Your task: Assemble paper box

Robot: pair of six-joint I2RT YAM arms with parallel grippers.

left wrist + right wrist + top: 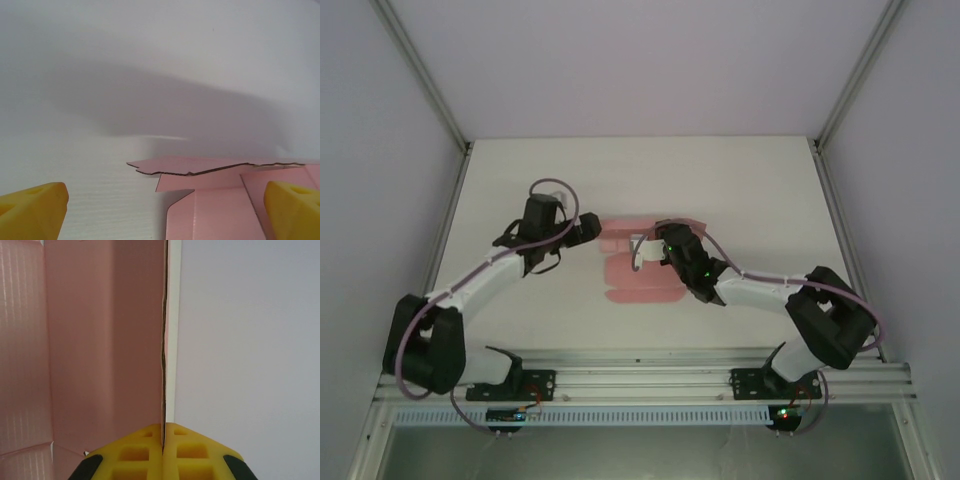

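The pink paper box (638,283) lies partly unfolded on the white table (740,190), between the two arms. My right gripper (652,248) is shut on a raised panel of it; in the right wrist view the yellow fingers (145,452) pinch the panel's thin edge (163,365), with pink card (100,340) spreading to the left. My left gripper (592,232) is at the sheet's left edge and stands open. In the left wrist view its yellow fingertips (32,205) sit wide apart, with pink flaps (215,200) and a lifted, torn-looking edge (200,167) ahead of them.
White enclosure walls (380,120) with metal corner posts (430,80) surround the table. An aluminium rail (640,375) carries both arm bases along the near edge. Bare white table stretches behind and to the right of the sheet.
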